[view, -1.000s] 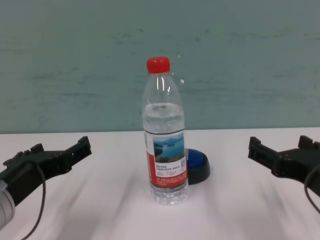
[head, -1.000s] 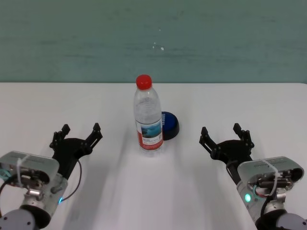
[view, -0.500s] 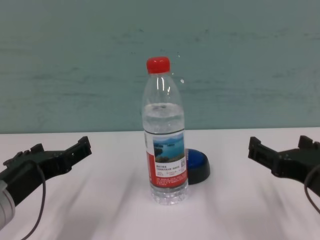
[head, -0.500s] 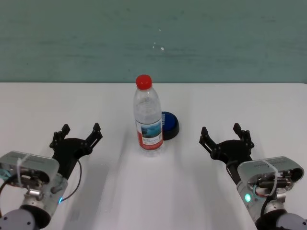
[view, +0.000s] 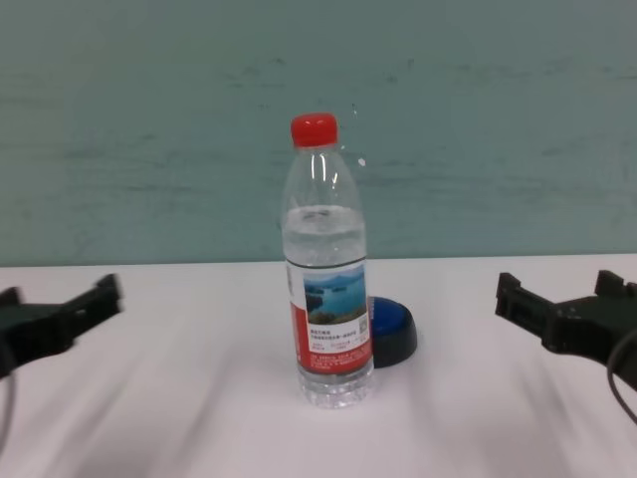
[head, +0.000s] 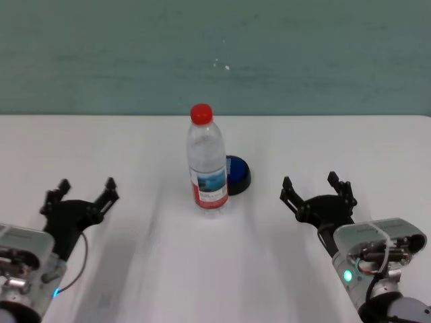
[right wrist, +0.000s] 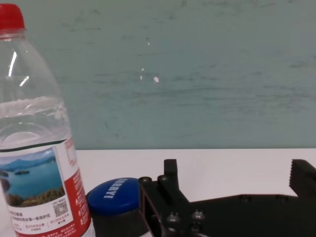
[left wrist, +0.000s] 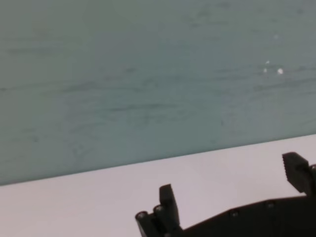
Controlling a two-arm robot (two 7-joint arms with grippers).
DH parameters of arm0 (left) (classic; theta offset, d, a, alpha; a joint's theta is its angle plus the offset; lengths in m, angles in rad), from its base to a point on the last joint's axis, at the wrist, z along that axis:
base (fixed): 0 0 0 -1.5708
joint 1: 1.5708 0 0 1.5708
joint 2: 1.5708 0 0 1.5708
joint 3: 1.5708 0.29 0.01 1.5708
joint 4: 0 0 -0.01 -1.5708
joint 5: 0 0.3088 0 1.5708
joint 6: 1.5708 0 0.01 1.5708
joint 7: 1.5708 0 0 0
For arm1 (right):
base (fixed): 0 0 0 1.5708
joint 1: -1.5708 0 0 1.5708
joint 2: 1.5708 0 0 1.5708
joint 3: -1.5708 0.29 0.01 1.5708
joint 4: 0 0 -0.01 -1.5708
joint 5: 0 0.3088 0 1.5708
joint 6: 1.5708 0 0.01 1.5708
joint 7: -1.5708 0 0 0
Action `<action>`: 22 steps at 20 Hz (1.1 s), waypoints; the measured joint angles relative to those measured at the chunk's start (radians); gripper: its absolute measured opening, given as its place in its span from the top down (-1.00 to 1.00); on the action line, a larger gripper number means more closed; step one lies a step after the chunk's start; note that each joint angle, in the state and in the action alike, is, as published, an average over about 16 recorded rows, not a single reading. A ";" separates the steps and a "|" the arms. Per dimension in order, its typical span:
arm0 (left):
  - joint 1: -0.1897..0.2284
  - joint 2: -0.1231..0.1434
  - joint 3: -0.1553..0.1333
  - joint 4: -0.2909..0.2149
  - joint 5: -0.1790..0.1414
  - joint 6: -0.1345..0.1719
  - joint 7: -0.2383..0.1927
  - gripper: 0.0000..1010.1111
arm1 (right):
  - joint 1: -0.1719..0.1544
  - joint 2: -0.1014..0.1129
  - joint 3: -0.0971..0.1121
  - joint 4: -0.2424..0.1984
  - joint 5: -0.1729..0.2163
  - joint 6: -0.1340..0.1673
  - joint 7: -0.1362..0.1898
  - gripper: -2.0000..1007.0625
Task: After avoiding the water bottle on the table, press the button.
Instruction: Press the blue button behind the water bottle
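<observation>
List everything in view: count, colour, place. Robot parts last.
bottle: 1, clear with red cap and red-and-white label, upright mid-table, in front of the button.
button: 1, blue dome on black base, just behind the bottle toward the robot's right, partly hidden by it.
table: 1, white, spans the whole foreground.
wall: 1, teal, behind the table's far edge.
left claw: 1, black, open, over the table's near left, far from the bottle.
right claw: 1, black, open, over the table's near right, level with the button's side.
</observation>
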 joint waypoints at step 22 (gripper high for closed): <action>0.187 0.098 -0.029 -0.250 0.092 -0.038 -0.141 -0.98 | 0.000 0.000 0.000 0.000 0.000 0.000 0.000 -0.99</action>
